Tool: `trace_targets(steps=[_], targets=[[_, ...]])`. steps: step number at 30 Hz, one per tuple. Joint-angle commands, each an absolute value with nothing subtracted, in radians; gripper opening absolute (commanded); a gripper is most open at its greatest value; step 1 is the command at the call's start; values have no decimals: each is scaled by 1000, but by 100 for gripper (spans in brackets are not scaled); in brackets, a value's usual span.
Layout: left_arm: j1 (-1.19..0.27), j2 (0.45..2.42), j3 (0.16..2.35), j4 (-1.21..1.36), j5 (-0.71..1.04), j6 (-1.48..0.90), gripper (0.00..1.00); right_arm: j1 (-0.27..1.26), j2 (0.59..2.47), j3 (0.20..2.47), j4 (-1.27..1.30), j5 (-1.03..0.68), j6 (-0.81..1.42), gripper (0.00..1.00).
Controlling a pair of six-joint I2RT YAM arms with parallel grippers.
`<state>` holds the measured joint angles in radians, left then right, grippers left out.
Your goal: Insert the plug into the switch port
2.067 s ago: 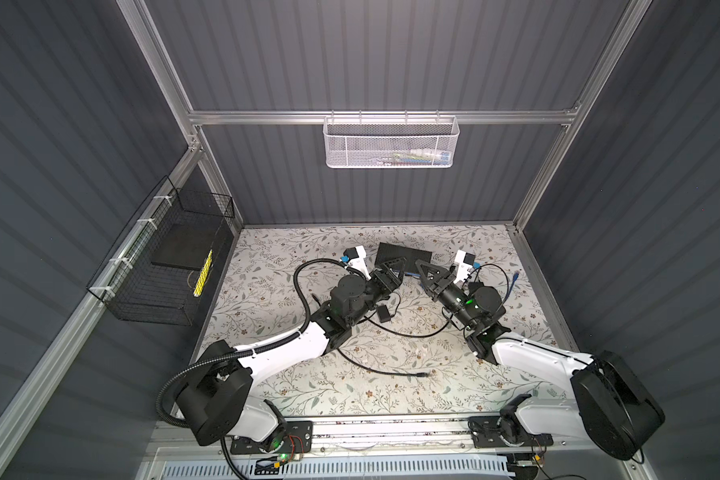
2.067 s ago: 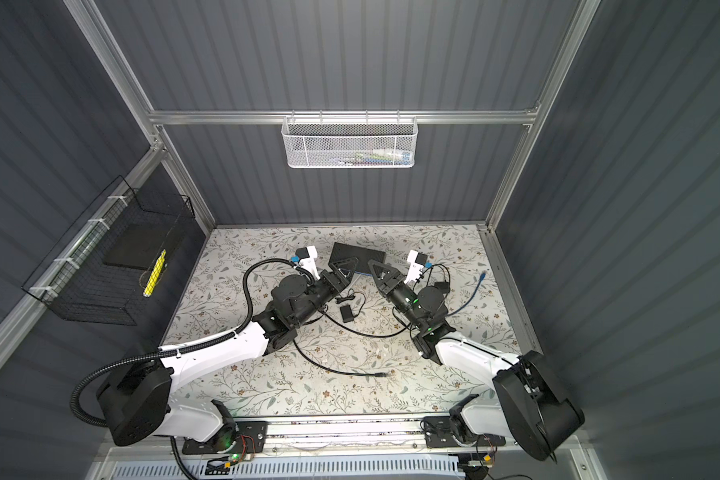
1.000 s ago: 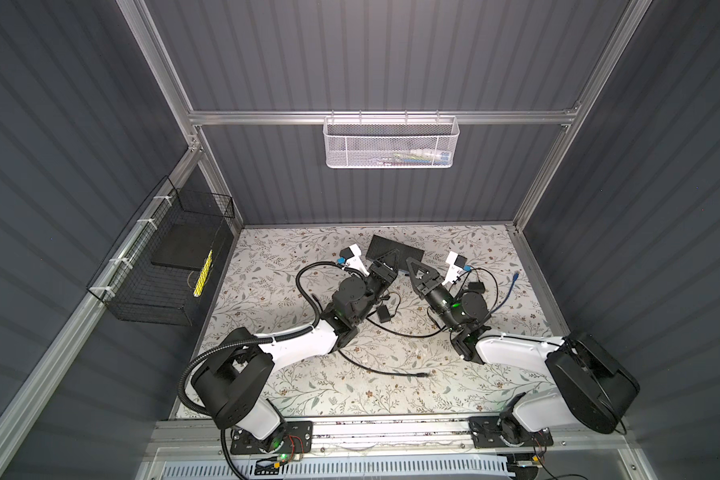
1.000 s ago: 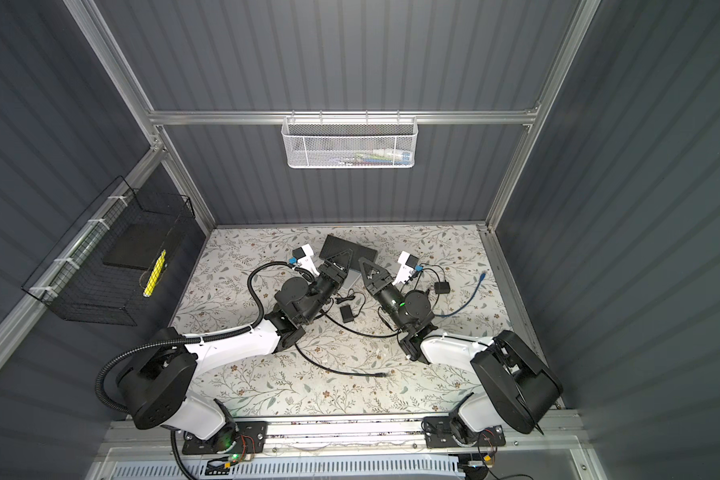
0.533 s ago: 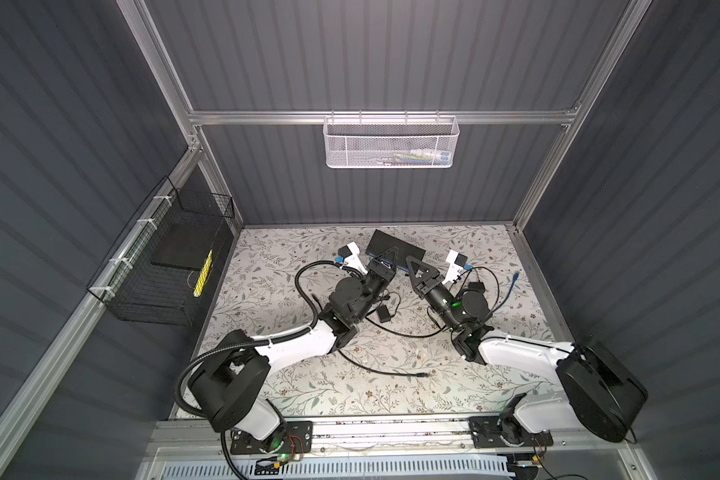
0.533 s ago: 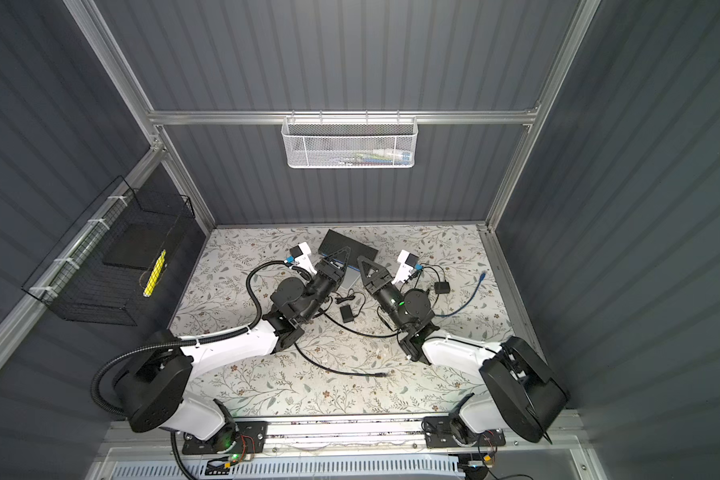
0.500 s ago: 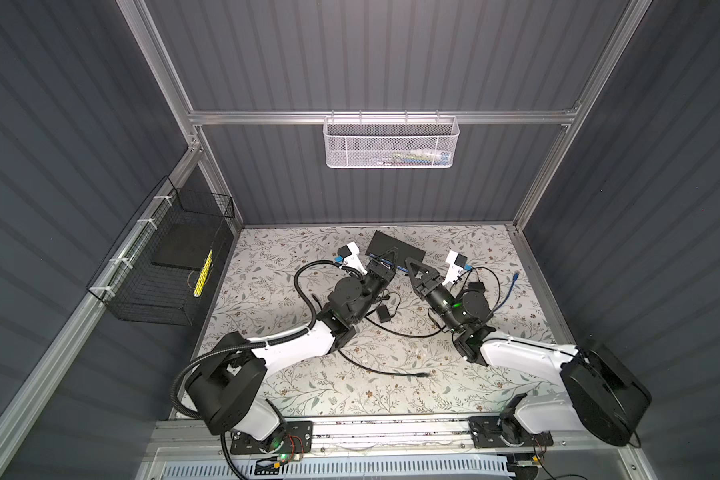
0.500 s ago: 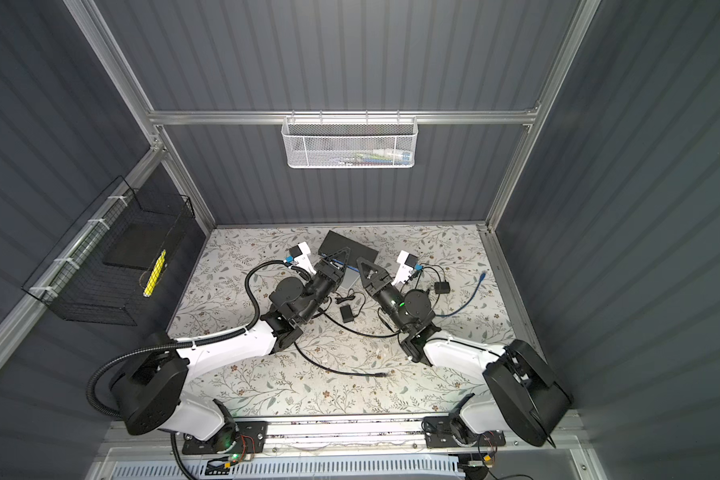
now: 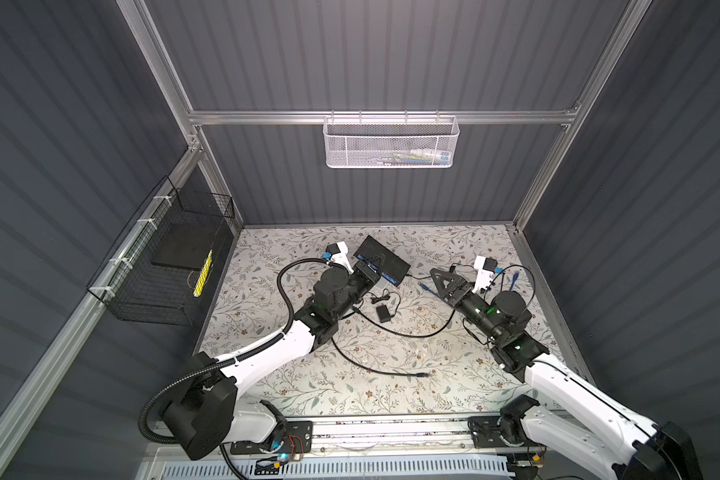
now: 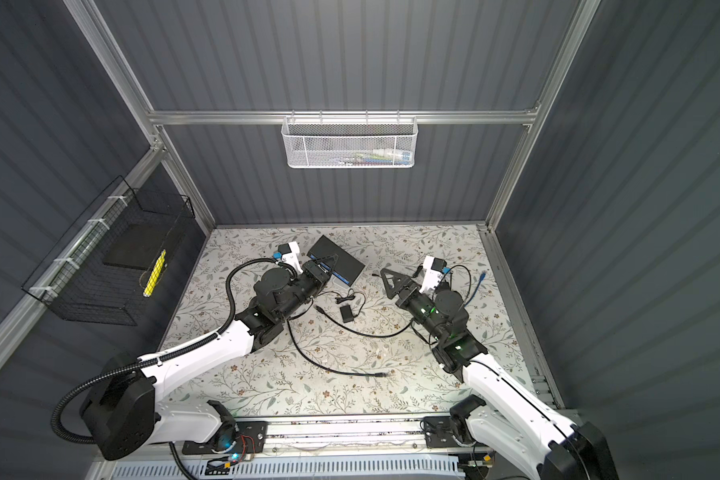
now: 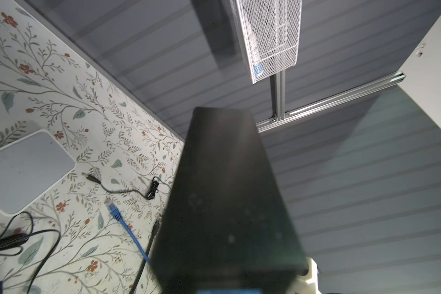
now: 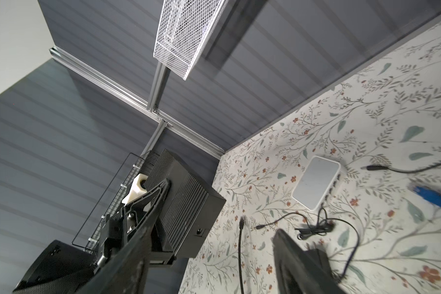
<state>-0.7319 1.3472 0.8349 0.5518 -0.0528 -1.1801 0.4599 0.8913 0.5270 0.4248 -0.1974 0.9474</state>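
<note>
Ports barely readable: black ribbed metal switch box [image 9: 393, 262] fills the left wrist view, hiding the left gripper [image 9: 373, 267] that is clamped on it and holds it tilted near the back of the floral mat [image 9: 454, 374]. Blue cable plug with clear tip [image 9: 425, 287] lies loose on the mat, between the switch box and the right gripper [image 9: 438, 284], whose jaws gape empty. A second ago the right gripper was close to the switch box; now it's well back.

Both top views overlook the whole table [image 9: 391, 395]; low wrist views both face the mesh basket [image 11: 270, 38].
</note>
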Motion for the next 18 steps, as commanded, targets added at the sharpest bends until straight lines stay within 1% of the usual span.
trace_targets(steps=[1,3,6,13,18], targets=[[-722,1318,878,521,49,-1142,5,419,881,608,133,-385,854,76],[-722,1330,905,501,97,-1126,5,403,899,622,108,-456,848,75],[-721,1352,941,476,158,-1109,5,392,939,619,149,-535,875,74],[-722,1357,927,514,198,-1128,5,388,1044,594,338,-603,986,74],[-722,1367,921,515,219,-1135,5,388,1082,554,541,-632,1083,73]])
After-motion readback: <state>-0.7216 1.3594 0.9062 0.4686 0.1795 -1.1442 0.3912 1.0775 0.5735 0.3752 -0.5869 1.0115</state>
